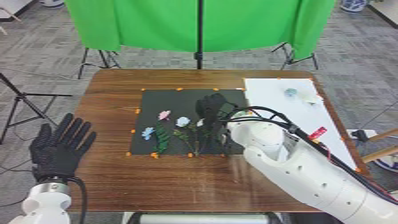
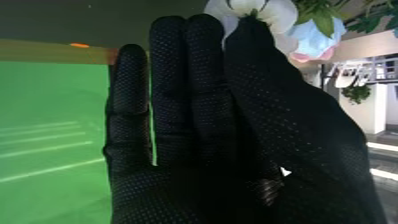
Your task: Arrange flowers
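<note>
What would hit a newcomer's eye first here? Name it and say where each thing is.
The bright green cloth hanging behind the table probably grabs the eye first. Next comes the black-gloved right hand over the black mat, beside the white flower, with the pink one and the blue one farther left. The left hand stands out too, fingers spread at the table's left side.

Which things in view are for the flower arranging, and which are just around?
Job:
- pink flower
- blue flower
- white flower
- leafy green sprig
- black mat
- white sheet

Just around:
- green backdrop
- black tripod
</note>
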Motion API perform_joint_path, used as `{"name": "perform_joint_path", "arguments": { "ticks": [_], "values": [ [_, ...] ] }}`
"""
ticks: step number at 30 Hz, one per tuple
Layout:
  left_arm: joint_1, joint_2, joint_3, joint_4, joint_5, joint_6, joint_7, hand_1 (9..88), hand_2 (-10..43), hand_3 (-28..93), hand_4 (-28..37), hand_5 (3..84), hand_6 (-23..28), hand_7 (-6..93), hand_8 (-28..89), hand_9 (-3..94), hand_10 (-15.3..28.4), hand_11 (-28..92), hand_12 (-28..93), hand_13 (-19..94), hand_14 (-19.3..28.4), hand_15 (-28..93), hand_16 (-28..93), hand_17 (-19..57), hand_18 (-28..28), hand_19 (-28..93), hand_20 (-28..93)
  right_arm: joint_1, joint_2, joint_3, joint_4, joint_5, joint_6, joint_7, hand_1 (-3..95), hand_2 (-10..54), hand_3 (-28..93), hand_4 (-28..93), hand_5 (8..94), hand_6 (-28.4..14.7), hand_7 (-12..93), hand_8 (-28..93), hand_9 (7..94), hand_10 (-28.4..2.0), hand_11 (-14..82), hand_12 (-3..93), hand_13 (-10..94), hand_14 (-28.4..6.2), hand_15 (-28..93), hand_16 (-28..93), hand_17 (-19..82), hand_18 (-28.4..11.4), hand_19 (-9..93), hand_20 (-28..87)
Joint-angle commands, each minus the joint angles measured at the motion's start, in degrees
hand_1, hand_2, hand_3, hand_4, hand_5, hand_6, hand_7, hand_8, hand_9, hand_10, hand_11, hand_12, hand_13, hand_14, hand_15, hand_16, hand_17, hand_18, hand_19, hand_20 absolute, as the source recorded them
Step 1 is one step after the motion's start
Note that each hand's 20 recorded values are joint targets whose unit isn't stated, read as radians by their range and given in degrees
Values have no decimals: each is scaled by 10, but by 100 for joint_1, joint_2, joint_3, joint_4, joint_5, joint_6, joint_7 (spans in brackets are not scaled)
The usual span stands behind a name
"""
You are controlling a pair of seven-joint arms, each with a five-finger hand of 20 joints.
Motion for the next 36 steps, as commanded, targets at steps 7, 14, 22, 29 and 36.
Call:
{"name": "perform_joint_path", "arguments": {
  "ticks": [7, 14, 22, 29, 36],
  "values": [
    [125, 9, 17, -68, -219, 334, 237, 246, 135, 751, -283, 466, 81, 154, -101, 397, 147, 256, 100, 303, 138, 353, -65, -31, 130, 295, 135, -39, 6, 243, -168, -88, -583, -265, 600, -95, 646, -283, 640, 35, 362, -29, 770, -59, 111, 430, 621, -53, 336, 388, 211, -181, 527, 255],
    [145, -1, 9, -78, -260, 333, 241, 246, 135, 753, -283, 468, 81, 155, -102, 398, 148, 257, 100, 303, 137, 357, -69, -32, 131, 298, 135, -71, 13, 325, -252, -92, -800, -429, 535, -95, 690, -283, 632, 41, 327, -164, 731, -67, 182, 365, 607, -75, 377, 294, 203, -183, 510, 249],
    [139, 4, 20, -63, -298, 331, 253, 246, 135, 752, -283, 468, 82, 154, -101, 398, 148, 257, 100, 304, 138, 360, -71, -32, 131, 299, 135, -91, 44, 438, -362, -3, -982, -557, 544, -95, 645, -283, 627, 40, 316, -167, 754, -63, 170, 395, 602, -77, 389, 270, 198, -184, 494, 250],
    [123, -7, 21, -49, -274, 312, 208, 246, 135, 752, -283, 467, 82, 153, -101, 398, 149, 256, 99, 304, 137, 359, -71, -32, 131, 297, 134, -119, 105, 554, -511, 54, -899, -554, 493, -95, 694, -283, 623, 36, 298, -162, 734, -72, 219, 359, 602, -79, 391, 271, 191, -188, 486, 248],
    [47, -9, 69, -8, -209, 237, 145, 245, 134, 752, -283, 466, 82, 153, -100, 397, 148, 255, 100, 303, 137, 358, -70, -32, 131, 298, 134, -136, 244, 1167, -528, 268, -365, -102, 428, -95, 774, -283, 615, 30, 283, -157, 688, -101, 277, 244, 593, -88, 397, 269, 187, -190, 479, 246]
  ]
}}
